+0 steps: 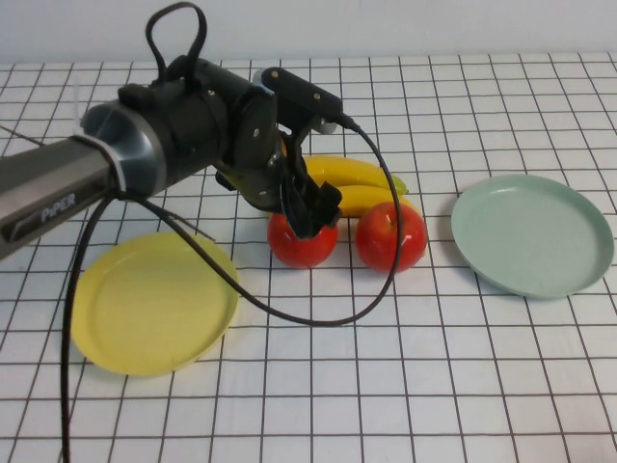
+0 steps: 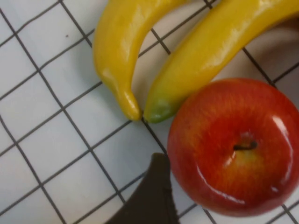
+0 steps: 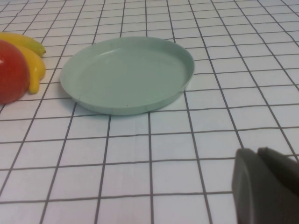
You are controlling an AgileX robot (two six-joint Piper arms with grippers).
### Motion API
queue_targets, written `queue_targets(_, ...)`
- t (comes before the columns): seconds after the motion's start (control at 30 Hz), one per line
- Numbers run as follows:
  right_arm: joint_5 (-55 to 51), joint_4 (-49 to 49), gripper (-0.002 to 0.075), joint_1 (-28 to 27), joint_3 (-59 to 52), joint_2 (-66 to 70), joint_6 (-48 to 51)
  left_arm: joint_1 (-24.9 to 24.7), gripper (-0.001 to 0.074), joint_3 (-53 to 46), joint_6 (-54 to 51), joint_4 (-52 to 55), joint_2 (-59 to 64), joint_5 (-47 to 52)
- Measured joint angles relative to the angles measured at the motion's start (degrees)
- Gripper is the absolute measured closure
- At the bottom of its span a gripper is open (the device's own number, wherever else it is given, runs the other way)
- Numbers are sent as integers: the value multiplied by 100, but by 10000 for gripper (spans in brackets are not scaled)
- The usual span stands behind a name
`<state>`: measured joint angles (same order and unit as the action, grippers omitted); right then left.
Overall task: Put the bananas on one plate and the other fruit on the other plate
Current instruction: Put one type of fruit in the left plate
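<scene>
Mid-bench, the left claw (image 1: 307,207) hangs wide over the left apple (image 1: 302,241), which lies touching the bananas (image 1: 359,185), so closing could nudge them or the other apple (image 1: 391,236), while the right claw (image 3: 266,186) sits shut near the green plate (image 3: 127,74), both plates bare.

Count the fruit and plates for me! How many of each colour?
Yellow bananas: 2
Red apples: 2
Yellow plate: 1
Pale green plate: 1
Total: 6

The left gripper is open over the left apple; the right gripper is shut, near the green plate.
</scene>
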<state>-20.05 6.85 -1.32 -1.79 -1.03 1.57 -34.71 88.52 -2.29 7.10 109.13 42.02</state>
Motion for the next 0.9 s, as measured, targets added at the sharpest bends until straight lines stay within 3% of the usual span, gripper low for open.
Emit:
queue_targets(0.57,0,0,741,0,0,0,0,67,68,273,0,-37,640,-136)
queue_targets(0.73,0,0,741,0,0,0,0,78,161,273,22,-60,640,-136)
queue_targets(0.9,0,0,741,0,0,0,0,78,164,273,229,208,513,-47)
